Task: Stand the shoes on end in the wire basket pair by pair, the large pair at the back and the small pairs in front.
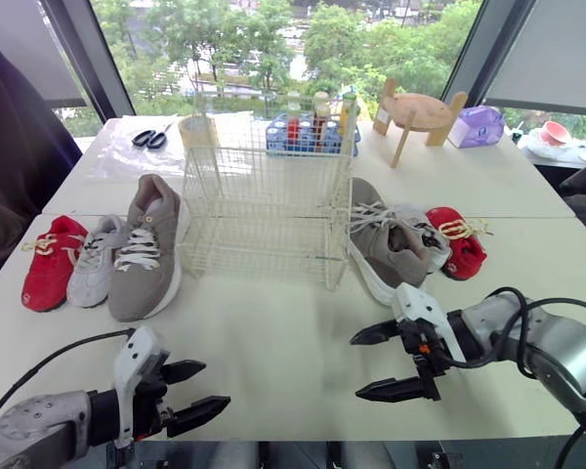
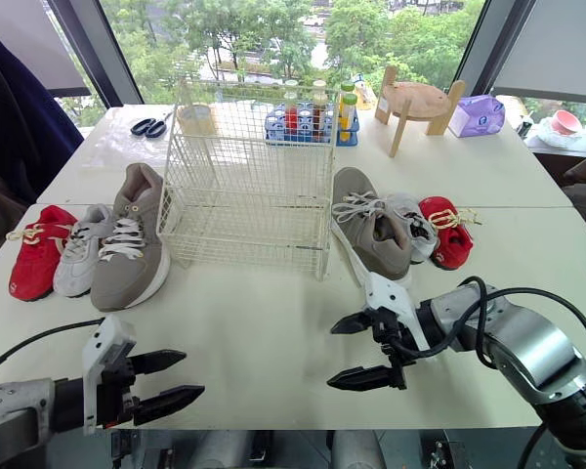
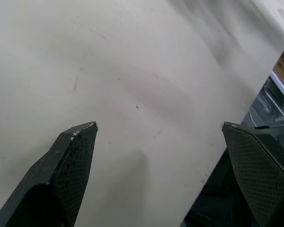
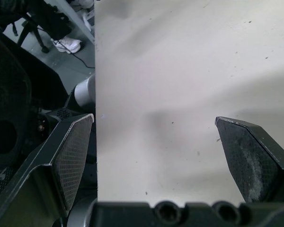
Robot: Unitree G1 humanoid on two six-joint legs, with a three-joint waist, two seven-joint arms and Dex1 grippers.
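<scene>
Left eye view: the left end effector [image 1: 215,384] and right end effector [image 1: 356,367] hover over the near part of the desk [image 1: 273,322], each with its fingers spread wide. Beyond them the wire basket [image 1: 269,195] stands mid-desk. To its left lie the left grey shoe [image 1: 148,249], left pale shoe [image 1: 98,259] and left red shoe [image 1: 51,262] side by side, and to its right the right grey shoe [image 1: 386,244], right pale shoe [image 1: 425,234] and right red shoe [image 1: 459,242].
</scene>
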